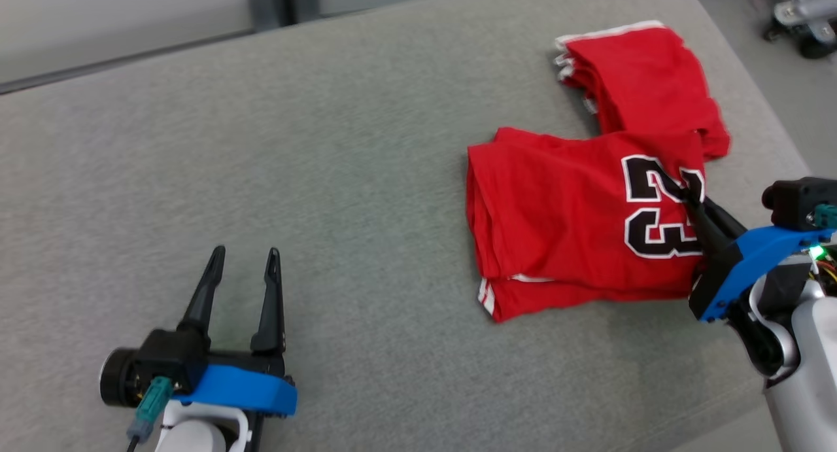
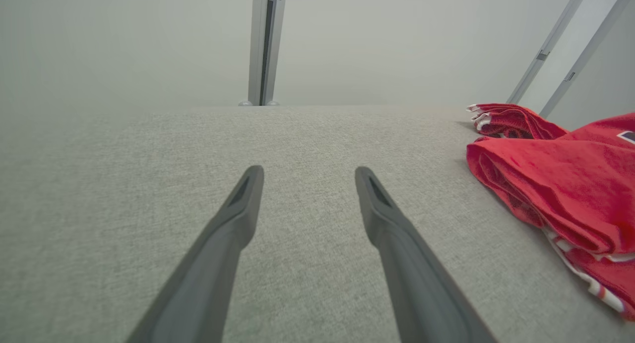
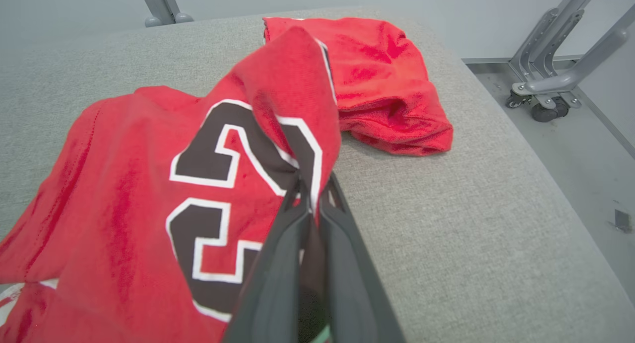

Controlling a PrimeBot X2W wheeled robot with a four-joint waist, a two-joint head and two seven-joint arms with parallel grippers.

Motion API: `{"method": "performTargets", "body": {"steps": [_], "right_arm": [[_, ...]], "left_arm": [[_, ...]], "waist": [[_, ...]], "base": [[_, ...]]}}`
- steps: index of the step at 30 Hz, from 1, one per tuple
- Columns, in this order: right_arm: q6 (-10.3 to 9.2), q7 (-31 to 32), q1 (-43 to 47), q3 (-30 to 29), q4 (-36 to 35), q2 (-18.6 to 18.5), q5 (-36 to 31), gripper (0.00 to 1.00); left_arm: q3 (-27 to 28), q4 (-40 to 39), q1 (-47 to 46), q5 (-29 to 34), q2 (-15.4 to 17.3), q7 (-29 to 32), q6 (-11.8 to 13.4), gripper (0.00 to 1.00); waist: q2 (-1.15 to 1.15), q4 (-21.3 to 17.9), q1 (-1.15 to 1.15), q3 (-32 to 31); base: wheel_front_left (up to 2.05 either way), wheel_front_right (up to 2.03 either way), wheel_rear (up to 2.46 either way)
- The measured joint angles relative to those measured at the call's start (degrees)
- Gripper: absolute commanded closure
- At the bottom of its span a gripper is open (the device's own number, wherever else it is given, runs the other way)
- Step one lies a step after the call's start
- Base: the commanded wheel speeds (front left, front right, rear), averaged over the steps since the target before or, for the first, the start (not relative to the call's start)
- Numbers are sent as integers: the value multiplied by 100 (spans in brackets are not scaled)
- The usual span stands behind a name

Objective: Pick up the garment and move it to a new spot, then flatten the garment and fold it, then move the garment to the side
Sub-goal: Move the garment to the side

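Nearest you, well to the left of the jersey [image 1: 556,223], your left pincer [image 1: 246,250] hovers over bare counter [image 1: 294,144] with its jaws spread wide and nothing between them. I'd judge it is parked there to keep clear while the other arm makes the pick.

Your right pincer [image 1: 681,191] comes in from the jersey's right edge. It is clamped shut on a pinch of cloth right at the black-and-white number. In the right wrist view the fabric rises to a peak above the fingertips, so the grip seems to have at least the top layer and a little lift. That suits carrying the jersey to a new spot. The jersey itself lies loosely folded in layers, with a white-striped hem at its near left corner.

Just beyond the jersey's far right corner lies a second red garment [image 1: 644,79], also folded. Farther still, past that corner and off the counter, a wheeled metal frame [image 1: 807,20] stands on the floor.

You can't tell how many layers the right pincer has caught, because its tips are buried in the fold. The raised peak hides where the two red pieces meet, so touching or apart is unclear. The arm covers the jersey's right edge in the head view.
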Motion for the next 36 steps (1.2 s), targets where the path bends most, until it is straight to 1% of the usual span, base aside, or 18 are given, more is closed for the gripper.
{"method": "performTargets", "body": {"steps": [3,5,9,14,20,27,36], "right_arm": [[1,-68,0,-23,-102,125,-70,100],[1,-124,-14,-19,-126,209,-100,100],[1,-149,-191,46,-120,270,-143,100],[1,-87,-586,138,-44,177,-201,100],[1,277,-1428,59,176,41,-201,100],[1,648,-2141,-376,609,-283,-303,100],[0,916,-2364,-1243,1095,-912,-636,100]], "left_arm": [[-25,-76,-84,45,93,91,-13,0],[-53,-101,-121,47,120,134,-15,0],[-119,-97,-147,47,140,178,-18,0],[-125,-66,-171,31,130,164,2,0],[-131,8,-185,-33,94,79,42,0],[-185,104,-224,-71,42,11,52,0],[-265,188,-285,-88,12,-54,42,0]], "waist": [[0,-278,0,103],[0,-378,0,129],[0,-392,0,129],[0,-156,0,67],[0,181,0,50],[0,581,0,108],[0,962,0,234]], "base": [[0,0,0],[0,0,0],[0,0,0],[0,0,0],[0,0,0],[0,0,0],[0,0,0]]}}
